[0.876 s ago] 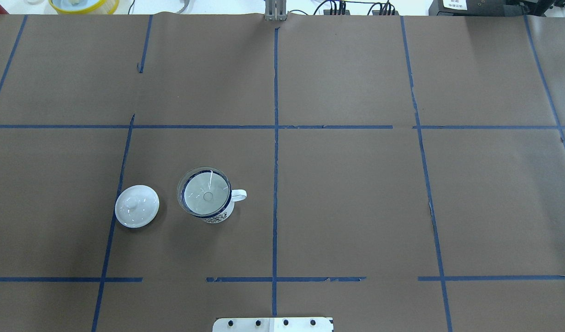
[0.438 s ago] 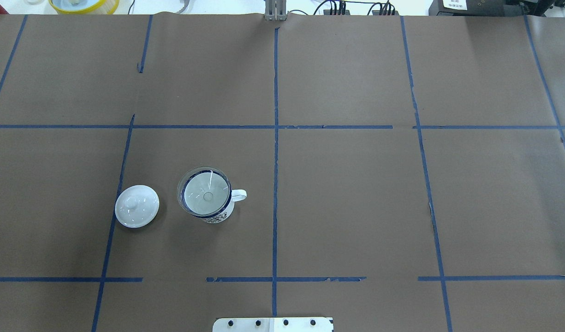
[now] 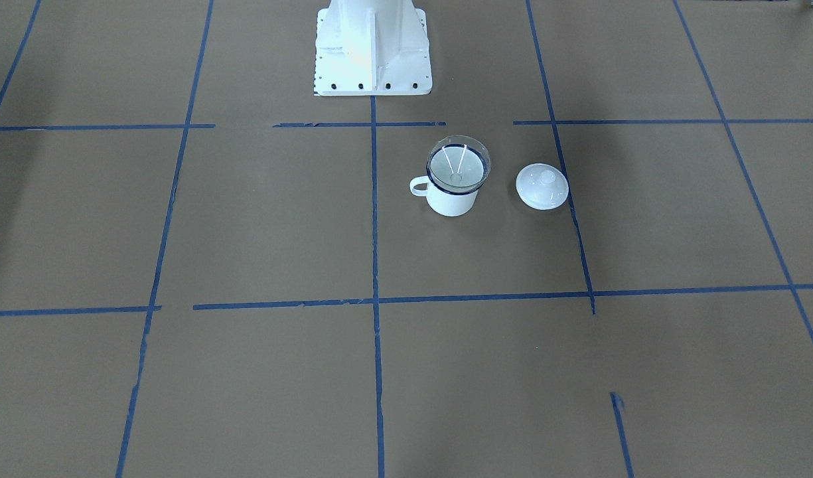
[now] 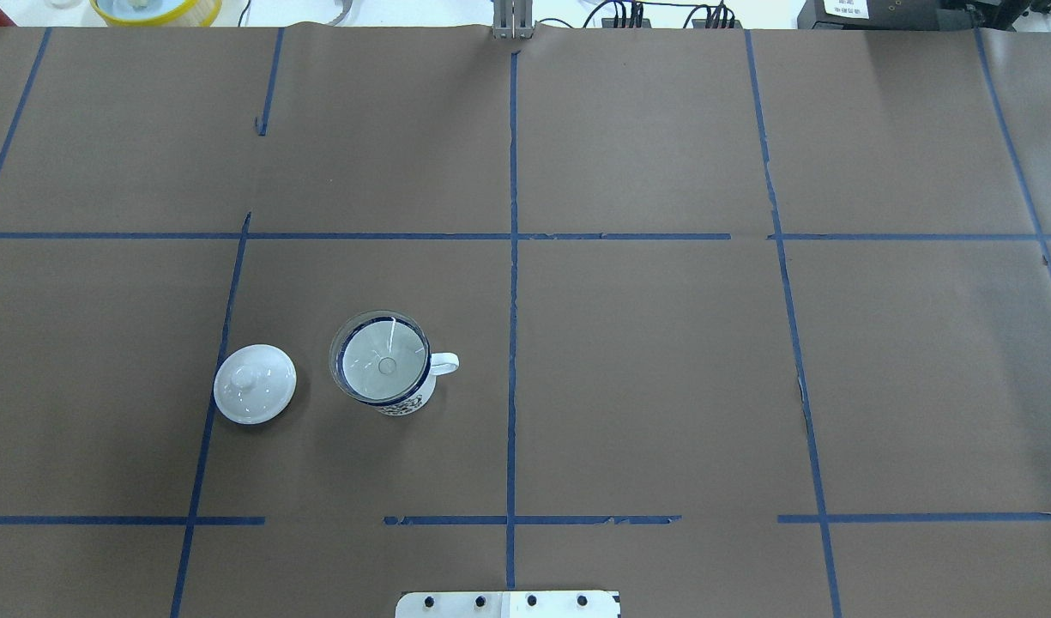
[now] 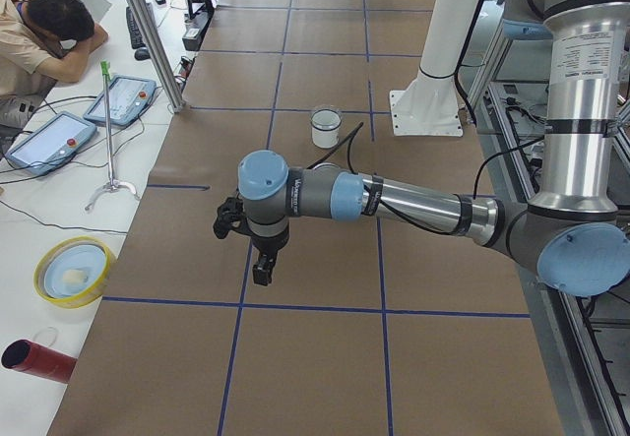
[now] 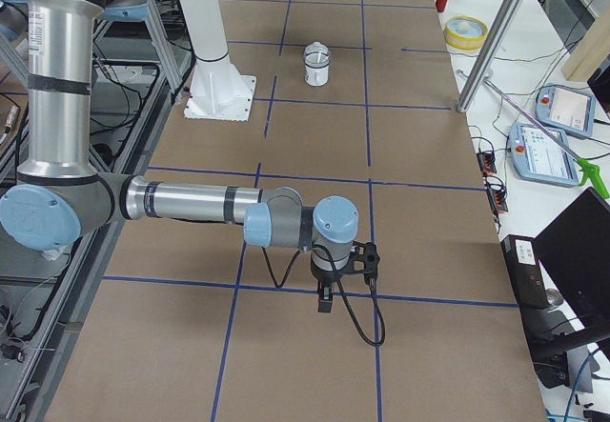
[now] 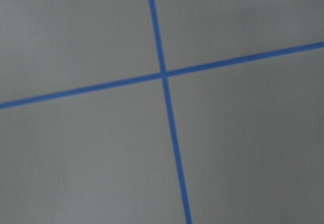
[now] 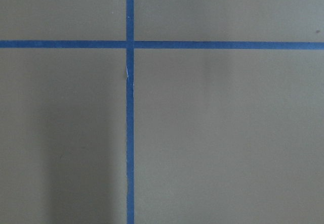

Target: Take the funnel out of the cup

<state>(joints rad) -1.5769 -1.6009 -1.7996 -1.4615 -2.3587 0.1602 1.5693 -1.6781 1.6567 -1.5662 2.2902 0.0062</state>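
Observation:
The white cup (image 4: 407,403) with a dark blue rim stands upright left of the table's centre, handle pointing right. The clear funnel (image 4: 379,359) sits in its mouth, rim standing above the cup's rim. Both also show in the front view, cup (image 3: 452,201) and funnel (image 3: 458,162). No gripper shows in the overhead or front view. My left gripper (image 5: 258,264) hangs over the table far from the cup in the left side view. My right gripper (image 6: 327,298) hangs far from the cup (image 6: 317,71) in the right side view. I cannot tell whether either is open or shut.
A white domed lid (image 4: 255,384) with a knob lies just left of the cup. Blue tape lines cross the brown paper cover. The robot base plate (image 4: 508,604) sits at the near edge. Both wrist views show only paper and tape.

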